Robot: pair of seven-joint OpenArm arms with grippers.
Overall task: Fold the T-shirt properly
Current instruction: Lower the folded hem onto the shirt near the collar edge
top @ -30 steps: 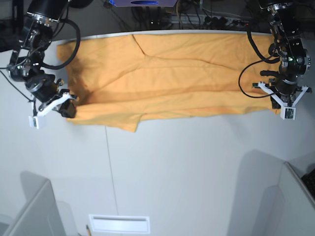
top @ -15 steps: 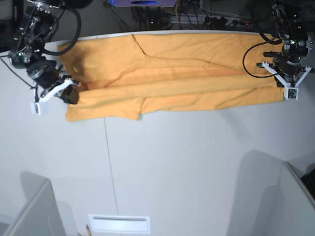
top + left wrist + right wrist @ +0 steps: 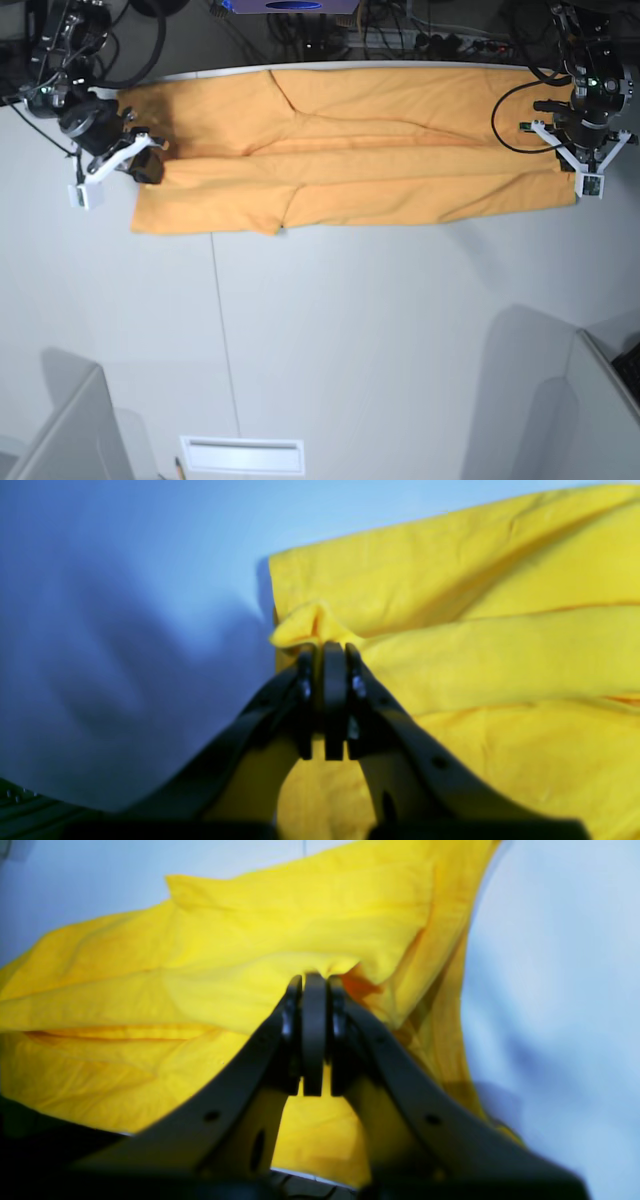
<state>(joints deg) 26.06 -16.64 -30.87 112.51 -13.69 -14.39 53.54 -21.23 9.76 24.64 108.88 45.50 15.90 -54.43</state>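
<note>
Base view: a plain yellow-orange cotton T-shirt (image 3: 400, 150) stretches lengthwise along the white counter's (image 3: 380, 340) far edge, each end pinched by a clenched gripper, left (image 3: 592, 178) and right (image 3: 112, 175).

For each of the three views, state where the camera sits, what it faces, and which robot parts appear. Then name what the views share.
Base: overhead, facing down on the white table; both arms show.
Left wrist: behind the left gripper, facing the T-shirt pinched in it.
Right wrist: behind the right gripper, shut on cloth.
Shared: the T-shirt appears in all three.
</note>
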